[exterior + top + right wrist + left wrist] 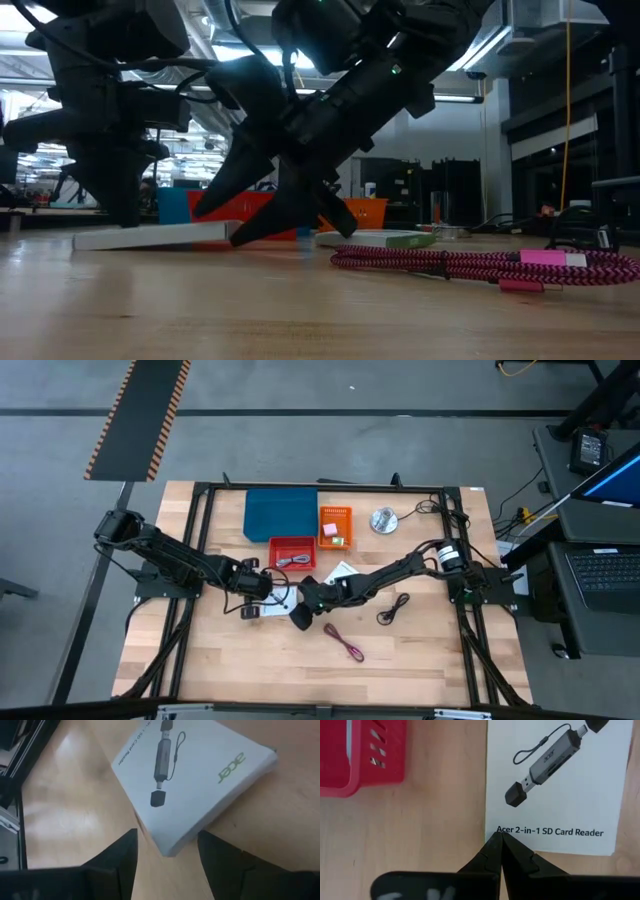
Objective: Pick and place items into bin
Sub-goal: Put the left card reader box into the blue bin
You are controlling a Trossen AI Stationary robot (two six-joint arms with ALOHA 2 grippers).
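Note:
A white card-reader box (281, 597) lies flat on the table between both grippers, with a black reader printed on it (555, 785) (195, 775). My left gripper (500, 837) is shut, its tips at the box's near corner. My right gripper (167, 845) is open and points down, one finger on each side of another corner of the box (172, 851), touching nothing that I can see. A second white box (340, 572) lies to the right. A black coiled cable (392, 608) and a dark-red cable (345, 643) (480, 265) lie loose on the wood. My left gripper sets its shut fingertips (495, 845) on the white box's top face, right at its edge near a corner (492, 831). They come from above, pointing down. The box lies flat on the table.
A red bin (292, 552) (355, 760) with a cable in it stands just behind the grippers. Beside it are an orange bin (335, 527) holding small pieces, a blue bin (281, 515) and a round metal thing (383, 520). Bare wood lies toward the near edge.

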